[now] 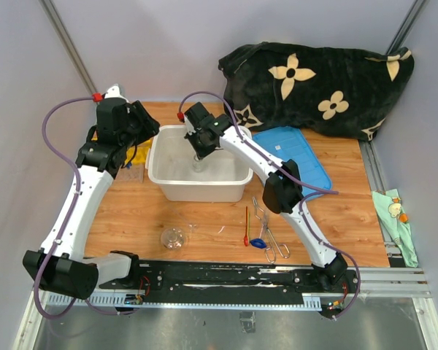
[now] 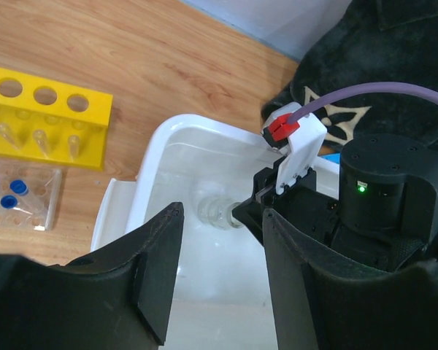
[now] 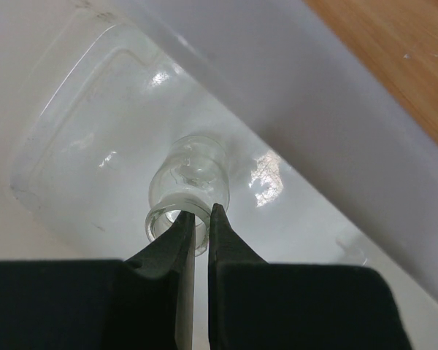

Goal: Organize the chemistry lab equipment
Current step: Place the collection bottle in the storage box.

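My right claw pinches rim of small clear glass flask inside white plastic tub; left claw apart, beside tub.

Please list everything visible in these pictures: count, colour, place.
tub: one, white, table middle
lid: one, blue, right of tub
cloth: one, black with cream flowers, far right
glass jar: one, clear, inside tub
flask: one, clear, near edge
spatula: one, red-handled, left of tongs
tongs: one, metal, near right
tube rack: one, yellow, left of tub
test tubes: several, blue-capped, beside rack
left pincer: black, open beside tub
right pincer: black, shut on glass jar
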Motion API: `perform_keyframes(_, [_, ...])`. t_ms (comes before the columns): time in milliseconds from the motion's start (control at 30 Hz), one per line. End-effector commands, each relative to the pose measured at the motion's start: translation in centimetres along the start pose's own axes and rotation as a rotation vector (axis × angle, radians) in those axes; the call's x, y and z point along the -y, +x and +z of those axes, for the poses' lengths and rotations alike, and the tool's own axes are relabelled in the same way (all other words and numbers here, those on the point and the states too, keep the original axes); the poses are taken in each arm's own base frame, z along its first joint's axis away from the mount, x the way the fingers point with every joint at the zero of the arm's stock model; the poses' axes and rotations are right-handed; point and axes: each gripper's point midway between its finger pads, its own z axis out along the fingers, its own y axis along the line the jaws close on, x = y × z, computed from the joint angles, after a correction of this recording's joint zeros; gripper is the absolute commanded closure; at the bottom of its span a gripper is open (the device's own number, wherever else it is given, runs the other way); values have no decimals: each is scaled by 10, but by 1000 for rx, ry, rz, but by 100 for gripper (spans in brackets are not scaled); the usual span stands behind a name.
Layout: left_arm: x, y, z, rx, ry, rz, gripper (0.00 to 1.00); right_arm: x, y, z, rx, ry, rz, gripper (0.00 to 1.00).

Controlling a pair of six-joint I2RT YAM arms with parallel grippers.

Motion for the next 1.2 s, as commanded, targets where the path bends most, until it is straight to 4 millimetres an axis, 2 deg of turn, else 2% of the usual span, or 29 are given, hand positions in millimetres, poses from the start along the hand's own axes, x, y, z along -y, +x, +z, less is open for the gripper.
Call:
perform_keyframes(0, [1, -6, -2, 15, 1, -8, 48, 2, -9, 4, 31, -20, 34, 99])
perform_keyframes(300, [2, -5, 5, 1, -2, 7, 48, 3, -8, 10, 28, -20, 39, 99])
perform_keyframes(500, [2, -4, 10, -5, -3, 18, 48, -1, -19, 5, 62, -34, 45, 99])
perform_keyframes(867, [1, -4, 16, -13, -10, 39, 48, -6, -14, 14, 48, -59, 53, 99])
perform_keyframes(1167, [-1, -1, 17, -19, -15, 41, 48, -8, -15, 17, 53, -67, 59, 89])
